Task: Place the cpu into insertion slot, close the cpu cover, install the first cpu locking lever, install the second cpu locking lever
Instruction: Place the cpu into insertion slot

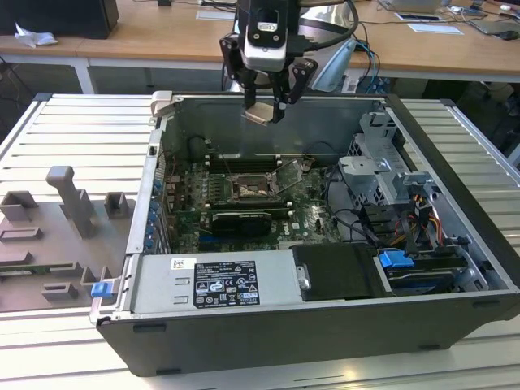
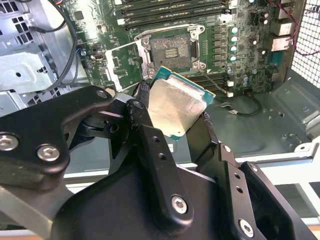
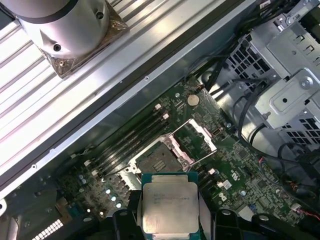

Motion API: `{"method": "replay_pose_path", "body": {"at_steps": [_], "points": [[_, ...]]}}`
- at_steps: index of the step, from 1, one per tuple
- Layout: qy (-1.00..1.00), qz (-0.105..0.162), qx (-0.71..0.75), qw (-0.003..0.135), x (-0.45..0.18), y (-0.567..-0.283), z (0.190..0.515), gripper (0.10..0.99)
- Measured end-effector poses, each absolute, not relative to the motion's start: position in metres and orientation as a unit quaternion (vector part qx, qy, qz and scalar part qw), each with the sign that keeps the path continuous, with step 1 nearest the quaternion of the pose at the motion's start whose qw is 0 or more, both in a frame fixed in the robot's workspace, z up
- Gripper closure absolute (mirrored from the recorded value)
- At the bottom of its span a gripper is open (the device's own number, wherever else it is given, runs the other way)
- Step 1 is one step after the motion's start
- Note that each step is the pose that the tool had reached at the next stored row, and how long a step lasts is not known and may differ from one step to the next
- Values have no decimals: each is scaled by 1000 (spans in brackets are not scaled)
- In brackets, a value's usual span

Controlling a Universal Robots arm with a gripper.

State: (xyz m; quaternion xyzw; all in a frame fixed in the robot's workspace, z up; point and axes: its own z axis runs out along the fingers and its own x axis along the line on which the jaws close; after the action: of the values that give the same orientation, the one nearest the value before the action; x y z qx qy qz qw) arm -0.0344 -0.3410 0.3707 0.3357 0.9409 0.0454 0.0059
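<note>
Entry — step one of four is in hand, and none is finished. Your claw (image 1: 266, 104) is clenched on the cpu (image 1: 262, 114), pinching it by two opposite edges. In both wrist views the silvery top faces the camera, with a thin green border of the chip's board round it. In the exterior view the chip hangs well above the open computer case (image 1: 244, 345), up near its far wall. It is tilted, not level, and touches nothing but the claw. The case rests on the ribbed metal surface (image 1: 65, 138). The insertion slot (image 1: 253, 188) lies on the green motherboard (image 1: 313, 213) below the chip and somewhat nearer. Its dark centre is bare, so nothing is seated. The cpu cover (image 1: 289, 172) stands swung up on the exterior view's right of the slot, its windowed frame clear of the socket, so by my judgement the way down is unobstructed. A black graphics card (image 1: 237, 221) sits just near of the slot. Not yet done: chip seated, cover closed, both locking levers set — you cannot pick the levers out with any certainty here.
</note>
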Motion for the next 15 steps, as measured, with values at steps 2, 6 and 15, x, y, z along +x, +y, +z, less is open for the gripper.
{"method": "replay_pose_path", "body": {"at_steps": [2,6,15], "points": [[938,45,343,6,-34,-341,371,545],[933,45,358,7,-34,-341,370,545],[930,45,364,7,-34,-341,366,545]]}}
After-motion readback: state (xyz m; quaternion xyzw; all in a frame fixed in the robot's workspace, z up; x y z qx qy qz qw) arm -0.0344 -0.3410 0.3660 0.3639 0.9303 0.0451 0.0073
